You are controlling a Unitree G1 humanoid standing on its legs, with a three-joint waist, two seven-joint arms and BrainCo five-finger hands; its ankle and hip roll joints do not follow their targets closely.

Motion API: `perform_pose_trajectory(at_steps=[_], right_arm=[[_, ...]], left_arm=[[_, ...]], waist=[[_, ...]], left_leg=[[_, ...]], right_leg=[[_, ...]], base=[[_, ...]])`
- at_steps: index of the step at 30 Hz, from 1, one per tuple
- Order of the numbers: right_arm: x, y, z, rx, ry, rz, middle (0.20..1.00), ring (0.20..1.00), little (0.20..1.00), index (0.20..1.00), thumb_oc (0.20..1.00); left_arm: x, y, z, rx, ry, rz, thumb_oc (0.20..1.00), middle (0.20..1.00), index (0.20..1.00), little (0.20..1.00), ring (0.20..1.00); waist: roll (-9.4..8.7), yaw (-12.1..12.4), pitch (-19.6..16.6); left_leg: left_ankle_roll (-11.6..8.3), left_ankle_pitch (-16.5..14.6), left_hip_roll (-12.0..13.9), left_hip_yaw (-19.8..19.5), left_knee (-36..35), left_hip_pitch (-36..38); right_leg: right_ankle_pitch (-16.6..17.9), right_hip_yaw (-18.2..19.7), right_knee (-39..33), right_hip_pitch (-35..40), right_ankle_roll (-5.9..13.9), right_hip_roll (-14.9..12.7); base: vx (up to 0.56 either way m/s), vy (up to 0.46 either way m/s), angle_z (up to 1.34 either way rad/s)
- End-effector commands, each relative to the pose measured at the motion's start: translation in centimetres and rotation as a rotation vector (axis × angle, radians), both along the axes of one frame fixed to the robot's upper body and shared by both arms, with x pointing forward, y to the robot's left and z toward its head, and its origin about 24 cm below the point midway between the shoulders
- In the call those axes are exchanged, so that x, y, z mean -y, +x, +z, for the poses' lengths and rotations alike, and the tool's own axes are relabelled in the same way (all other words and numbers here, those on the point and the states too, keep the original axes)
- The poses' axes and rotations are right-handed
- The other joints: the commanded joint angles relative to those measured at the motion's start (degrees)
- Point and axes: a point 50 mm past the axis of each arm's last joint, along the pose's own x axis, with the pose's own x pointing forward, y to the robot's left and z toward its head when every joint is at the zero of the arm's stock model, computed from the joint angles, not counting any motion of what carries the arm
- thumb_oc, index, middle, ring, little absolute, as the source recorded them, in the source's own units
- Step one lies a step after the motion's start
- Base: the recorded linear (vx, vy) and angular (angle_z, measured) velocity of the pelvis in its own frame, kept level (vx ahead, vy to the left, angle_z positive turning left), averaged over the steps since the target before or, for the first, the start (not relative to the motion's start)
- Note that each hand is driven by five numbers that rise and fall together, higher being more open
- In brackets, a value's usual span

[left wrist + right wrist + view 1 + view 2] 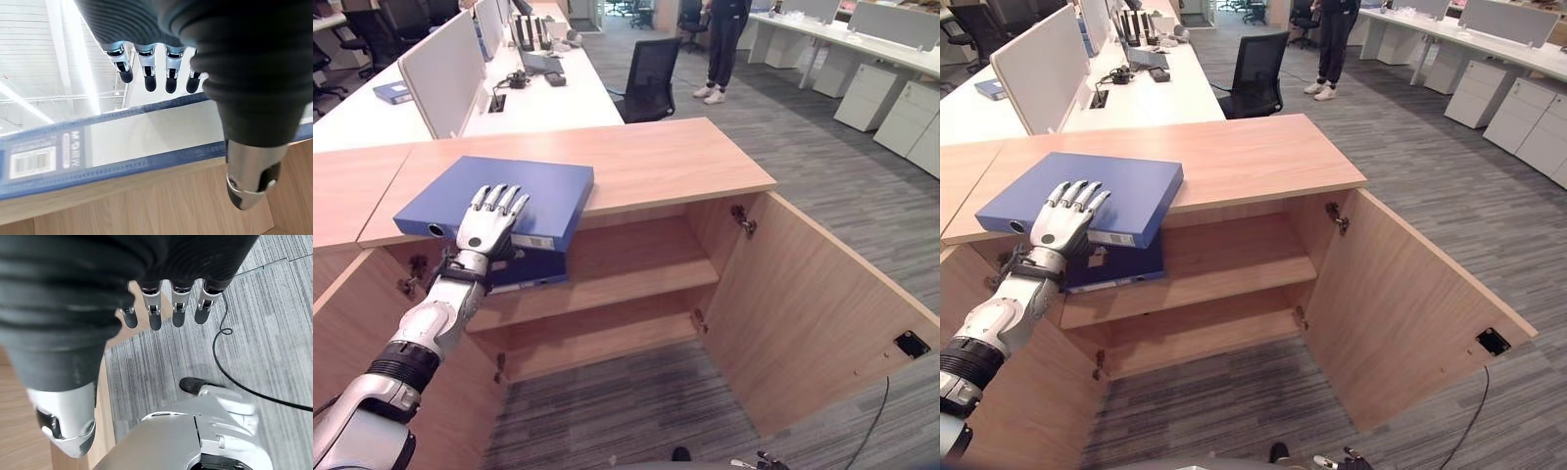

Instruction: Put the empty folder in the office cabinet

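A blue folder (533, 186) lies flat on the wooden cabinet top (675, 162), its labelled spine (122, 147) overhanging the front edge. My left hand (489, 223) rests on it with straight fingers (149, 73) spread over the cover, while the thumb (249, 181) reaches below the spine. A second blue folder (533, 266) lies on the cabinet's upper shelf (636, 274), right under that hand. My right hand (63, 396) hangs low over the carpet, fingers (178, 308) straight and holding nothing.
The cabinet's right door (813, 313) swings wide open toward me; the left door (352, 333) is open too. A lower shelf (607, 338) is bare. Behind stand white desks (548, 103), a black chair (649, 78) and a person (722, 49).
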Motion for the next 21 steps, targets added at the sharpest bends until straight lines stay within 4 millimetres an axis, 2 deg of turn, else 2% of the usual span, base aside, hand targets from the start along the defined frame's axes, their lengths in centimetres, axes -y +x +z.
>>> perform_pose_trajectory(at_steps=[1, 12, 19, 21], right_arm=[[2.3, 2.1, 1.0, 0.049, -0.084, 0.022, 1.000, 1.000, 1.000, 1.000, 1.000], [2.4, 1.6, 0.9, 0.041, -0.079, -0.012, 1.000, 1.000, 1.000, 1.000, 1.000], [2.2, 1.4, 0.8, 0.040, -0.068, -0.027, 1.000, 1.000, 1.000, 1.000, 1.000], [2.1, 1.3, 0.7, 0.038, -0.067, -0.029, 1.000, 1.000, 1.000, 1.000, 1.000]], left_arm=[[-1.2, 2.4, 5.1, 0.157, -0.008, 0.055, 1.000, 1.000, 1.000, 1.000, 1.000], [-2.5, 2.2, 4.5, 0.134, -0.041, 0.115, 1.000, 1.000, 1.000, 1.000, 1.000], [-3.1, 2.2, 4.3, 0.126, -0.055, 0.145, 1.000, 1.000, 1.000, 1.000, 1.000], [-3.2, 2.2, 4.3, 0.128, -0.065, 0.151, 0.200, 0.200, 0.200, 0.200, 0.200]], waist=[[0.97, -1.4, 1.5], [-0.14, -1.5, 1.9], [-1.51, -1.5, 2.4], [-1.76, -1.4, 2.5]], left_leg=[[-1.72, -3.6, 1.2, -1.5, 0.7, -0.8], [-1.33, -4.1, 1.0, -0.6, 0.7, -0.7], [-1.11, -4.4, 1.1, 0.2, 0.7, -0.2], [-1.04, -4.5, 1.1, 0.3, 0.7, -0.2]], right_leg=[[-8.3, 0.6, 1.4, 5.5, 6.31, -2.6], [-8.0, 1.4, 1.7, 4.7, 6.74, -2.7], [-7.9, 2.1, 2.1, 4.3, 6.98, -2.6], [-7.8, 2.3, 2.1, 4.2, 7.06, -2.7]], base=[[0.01, 0.036, -0.11], [0.00, 0.014, -0.04], [0.00, 0.020, -0.04], [0.01, 0.013, -0.06]])
